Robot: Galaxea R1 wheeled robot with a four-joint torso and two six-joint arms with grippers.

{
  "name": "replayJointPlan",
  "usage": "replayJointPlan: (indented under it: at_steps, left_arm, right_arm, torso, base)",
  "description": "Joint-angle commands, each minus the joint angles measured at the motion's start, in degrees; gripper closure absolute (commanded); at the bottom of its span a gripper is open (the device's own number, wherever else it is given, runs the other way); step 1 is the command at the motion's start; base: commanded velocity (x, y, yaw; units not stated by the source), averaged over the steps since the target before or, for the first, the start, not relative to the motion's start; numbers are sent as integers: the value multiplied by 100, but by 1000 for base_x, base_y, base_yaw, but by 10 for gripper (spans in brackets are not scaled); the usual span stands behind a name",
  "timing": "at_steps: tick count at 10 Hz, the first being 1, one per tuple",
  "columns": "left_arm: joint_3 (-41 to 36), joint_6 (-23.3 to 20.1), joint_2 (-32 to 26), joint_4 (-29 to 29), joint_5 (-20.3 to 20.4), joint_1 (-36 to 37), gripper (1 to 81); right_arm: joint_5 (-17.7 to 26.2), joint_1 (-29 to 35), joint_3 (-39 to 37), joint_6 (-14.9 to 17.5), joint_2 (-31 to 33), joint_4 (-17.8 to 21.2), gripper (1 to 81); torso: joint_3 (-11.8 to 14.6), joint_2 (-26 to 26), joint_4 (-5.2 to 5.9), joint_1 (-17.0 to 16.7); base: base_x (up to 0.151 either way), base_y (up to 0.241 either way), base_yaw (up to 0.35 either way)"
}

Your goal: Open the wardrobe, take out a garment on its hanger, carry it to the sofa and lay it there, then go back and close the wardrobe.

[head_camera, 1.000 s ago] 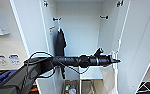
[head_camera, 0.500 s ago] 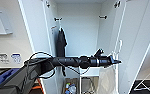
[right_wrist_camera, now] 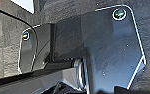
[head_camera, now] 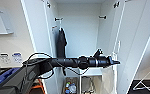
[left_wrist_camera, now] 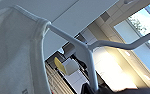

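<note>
So the tall white wardrobe (head_camera: 138,37) stands with both doors open, step 1 done. The thin white short-sleeved shirt (head_camera: 107,77) on its thin white hanger (left_wrist_camera: 89,53) looks already off the rail, dangling at the end of the robot's left arm in front of the right door. A long black garment (head_camera: 61,43) hangs on the left inside. Carrying to the sofa, laying it down and closing up are all left. The left gripper (head_camera: 114,61) seems clamped around the hanger's neck, though its fingers are hard to make out.
</note>
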State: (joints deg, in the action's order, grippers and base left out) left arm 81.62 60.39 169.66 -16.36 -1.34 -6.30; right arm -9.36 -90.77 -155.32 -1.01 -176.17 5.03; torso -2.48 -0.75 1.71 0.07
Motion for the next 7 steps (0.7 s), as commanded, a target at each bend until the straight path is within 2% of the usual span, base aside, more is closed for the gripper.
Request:
replayJointPlan:
  at_steps: [1,2,7]
  left_arm:
    - [-189,-54,-142,-403,327,960,811]
    - [-260,-54,-204,-447,319,924,811]
    - [-427,-54,-406,-675,319,547,811]
  right_arm:
    - [277,248,56,22,-26,-2,10]
    - [277,256,56,22,-26,-2,10]
    - [277,256,64,22,-18,6,10]
  torso:
    - [-402,0,0,0]
    - [-24,0,0,0]
    - [-114,2,0,2]
  base:
    - [0,0,0]
    - [0,0,0]
    - [0,0,0]
